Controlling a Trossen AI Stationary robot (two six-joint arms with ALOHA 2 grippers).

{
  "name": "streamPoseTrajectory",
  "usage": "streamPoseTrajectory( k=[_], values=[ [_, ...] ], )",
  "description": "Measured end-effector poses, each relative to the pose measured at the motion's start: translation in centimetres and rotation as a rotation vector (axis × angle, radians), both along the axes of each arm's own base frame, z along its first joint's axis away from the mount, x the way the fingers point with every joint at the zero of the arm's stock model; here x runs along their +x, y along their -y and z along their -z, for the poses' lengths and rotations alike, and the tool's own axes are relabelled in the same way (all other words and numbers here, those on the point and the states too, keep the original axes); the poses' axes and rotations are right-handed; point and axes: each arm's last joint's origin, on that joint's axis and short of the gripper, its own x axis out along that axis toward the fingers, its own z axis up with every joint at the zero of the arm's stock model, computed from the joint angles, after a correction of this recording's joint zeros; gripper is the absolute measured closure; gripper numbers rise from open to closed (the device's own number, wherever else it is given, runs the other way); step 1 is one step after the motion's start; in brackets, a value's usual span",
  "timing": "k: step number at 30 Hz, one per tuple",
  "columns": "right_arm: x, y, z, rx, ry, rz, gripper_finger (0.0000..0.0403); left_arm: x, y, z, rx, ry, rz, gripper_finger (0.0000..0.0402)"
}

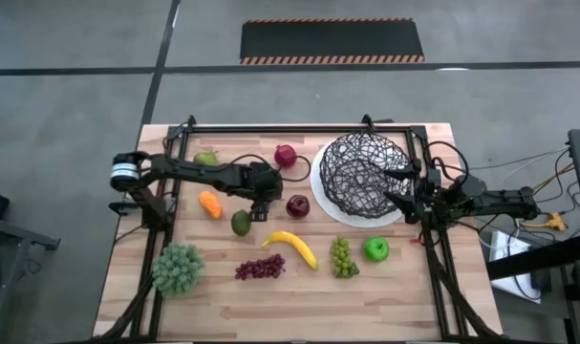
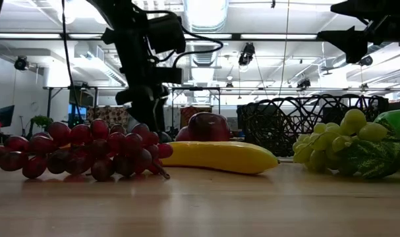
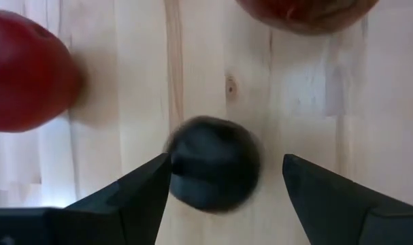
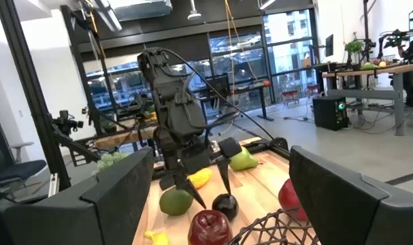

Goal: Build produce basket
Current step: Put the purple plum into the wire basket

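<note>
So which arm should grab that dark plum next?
Left. The left gripper is open and hangs right over the plum, a finger on each side. The right gripper is over by the basket.

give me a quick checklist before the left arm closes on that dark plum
1. Left gripper open: ok, both fingers spread wide.
2. Small dark round plum between the fingers: ok, though it sits nearer one finger than the other, so centring is not ok.
3. Neighbours clear: ok, the dark red apple and the green avocado lie apart from the plum.
4. Gripper low enough: not yet, fingertips are only about level with the top of the plum in the right wrist view.
5. Black wire mesh basket free to receive: cannot tell, the right gripper hovers at its rim.
6. Basket contents: nothing visible inside yet.
</note>
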Motion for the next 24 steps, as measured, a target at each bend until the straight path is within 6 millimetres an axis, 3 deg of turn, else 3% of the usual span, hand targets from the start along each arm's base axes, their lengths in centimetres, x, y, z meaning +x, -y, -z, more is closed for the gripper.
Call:
streamPoseTrajectory(
  k=[14,24],
  values=[
    [0.0,0.0,0.0,-0.005,-0.001,0.001,0.0078,0.6,-0.4,1.3,0.003,-0.025,-0.007,0.0138],
    [0.0,0.0,0.0,-0.005,-0.001,0.001,0.0078,0.5,-0.3,1.3,0.0,-0.028,-0.007,0.0173]
  ],
)
